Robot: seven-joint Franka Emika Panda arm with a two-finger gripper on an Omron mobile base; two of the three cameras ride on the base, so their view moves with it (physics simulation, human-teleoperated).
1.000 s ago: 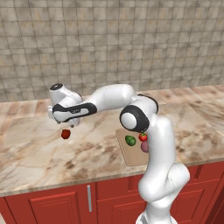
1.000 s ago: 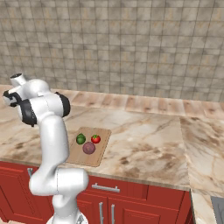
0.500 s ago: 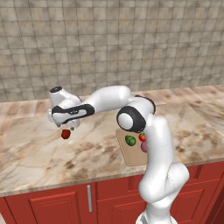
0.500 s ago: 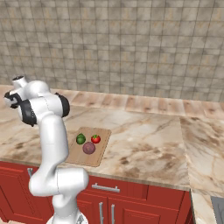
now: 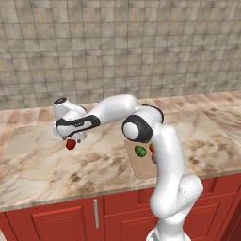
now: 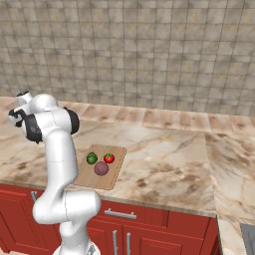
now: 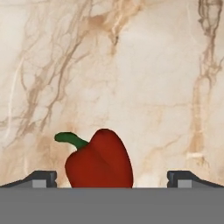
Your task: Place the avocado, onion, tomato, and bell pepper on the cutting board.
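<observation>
The deep-red bell pepper (image 7: 99,164) lies on the marble counter with its green stem pointing left in the hand view. It sits between my gripper's (image 7: 112,179) wide-open fingers, with a gap on each side. In the left base view the gripper (image 5: 71,139) hovers just over the bell pepper (image 5: 70,145), far left of the cutting board (image 5: 139,168). On the cutting board (image 6: 113,175) rest the avocado (image 6: 92,158), the tomato (image 6: 109,158) and the onion (image 6: 101,169). My arm partly hides the tomato and onion in the left base view.
The marble counter (image 5: 37,164) runs left and right along a tiled wall, above red cabinet fronts (image 5: 56,216). Its front edge lies close to the near side of the board.
The hand has come down a little toward the bell pepper, with the jaws still open. The pepper and the vegetables on the board have not moved.
</observation>
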